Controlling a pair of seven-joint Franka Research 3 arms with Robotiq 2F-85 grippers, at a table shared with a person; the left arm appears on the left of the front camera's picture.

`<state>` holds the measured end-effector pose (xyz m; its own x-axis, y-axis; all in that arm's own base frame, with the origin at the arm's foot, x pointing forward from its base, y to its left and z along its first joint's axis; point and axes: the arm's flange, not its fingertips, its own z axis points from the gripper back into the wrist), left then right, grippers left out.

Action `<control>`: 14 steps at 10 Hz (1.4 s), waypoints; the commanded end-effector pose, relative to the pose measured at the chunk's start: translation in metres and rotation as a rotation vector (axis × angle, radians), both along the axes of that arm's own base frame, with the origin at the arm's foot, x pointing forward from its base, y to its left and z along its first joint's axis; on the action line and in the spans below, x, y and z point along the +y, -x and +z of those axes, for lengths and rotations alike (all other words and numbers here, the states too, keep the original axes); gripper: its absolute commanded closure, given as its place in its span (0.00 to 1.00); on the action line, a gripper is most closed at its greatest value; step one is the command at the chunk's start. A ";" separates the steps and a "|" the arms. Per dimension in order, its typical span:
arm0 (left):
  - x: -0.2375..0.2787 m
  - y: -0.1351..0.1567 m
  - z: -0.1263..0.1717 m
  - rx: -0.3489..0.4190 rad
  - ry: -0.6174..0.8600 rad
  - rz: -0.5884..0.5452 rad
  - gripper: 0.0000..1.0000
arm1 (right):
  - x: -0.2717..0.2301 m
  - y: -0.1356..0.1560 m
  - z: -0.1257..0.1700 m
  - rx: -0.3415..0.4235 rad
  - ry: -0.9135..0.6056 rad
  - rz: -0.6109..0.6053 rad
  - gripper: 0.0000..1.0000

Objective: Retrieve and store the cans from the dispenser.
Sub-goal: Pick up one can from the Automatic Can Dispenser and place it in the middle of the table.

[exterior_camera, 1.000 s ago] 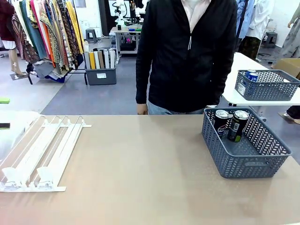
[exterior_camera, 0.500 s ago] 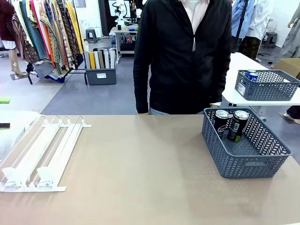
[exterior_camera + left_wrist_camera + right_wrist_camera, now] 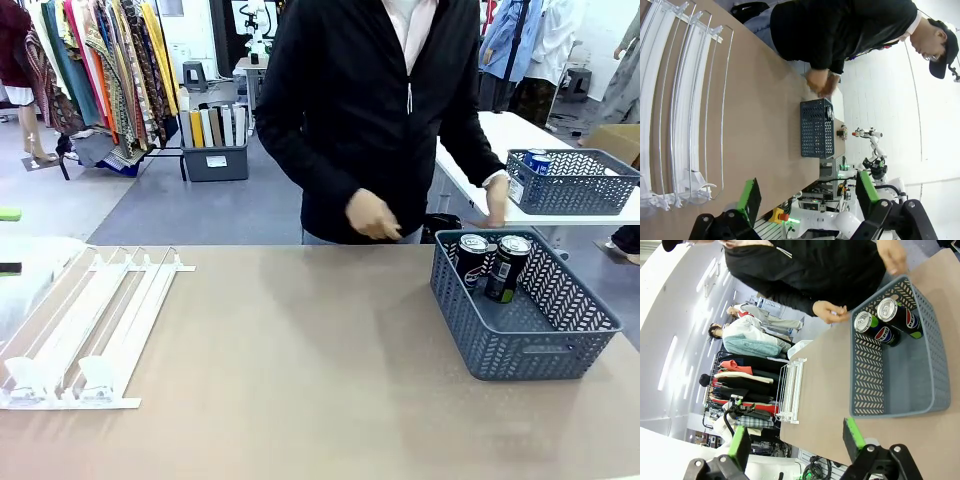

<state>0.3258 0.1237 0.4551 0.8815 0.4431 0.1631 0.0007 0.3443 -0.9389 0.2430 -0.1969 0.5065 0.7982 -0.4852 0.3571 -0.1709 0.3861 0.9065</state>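
Working across the desk (image 3: 320, 380), with the dispenser (image 3: 85, 330) lying at the left edge, low end toward the near-left corner, and showing no cans in its lanes in the front view. Keeping clear of the person (image 3: 380, 110) leaning in at the far edge, one hand (image 3: 372, 216) hovering over the far edge near the middle and the other hand (image 3: 494, 210) reaching toward the far rim of the grey basket (image 3: 525, 345), which sits at the right edge. Treating the two black cans (image 3: 492, 266) standing upright in the basket's far-left corner, touching or nearly touching each other, as already stored. Judging the step in hand as waiting for the lanes to be refilled, so holding both arms back from the far edge while the person's hands are near. Holding the left gripper (image 3: 807, 200) released, green pads wide apart, above the near end of the dispenser in the left wrist view; holding the right gripper (image 3: 795, 442) likewise spread and empty, looking down on the basket. Planning the approach at the clear stoppers (image 3: 60, 378), taking each can at the low end by its sides, then lifting before travelling right. Placing later cans in the open near part of the basket to avoid knocking over the standing pair.
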 end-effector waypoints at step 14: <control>-0.001 0.001 0.002 0.009 0.006 -0.001 0.00 | 0.000 -0.003 0.002 -0.038 -0.008 -0.001 0.00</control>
<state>0.3258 0.1237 0.4551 0.8816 0.4430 0.1631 0.0007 0.3443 -0.9389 0.2430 -0.1969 0.5065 0.7981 -0.4852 0.3572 -0.1709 0.3861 0.9065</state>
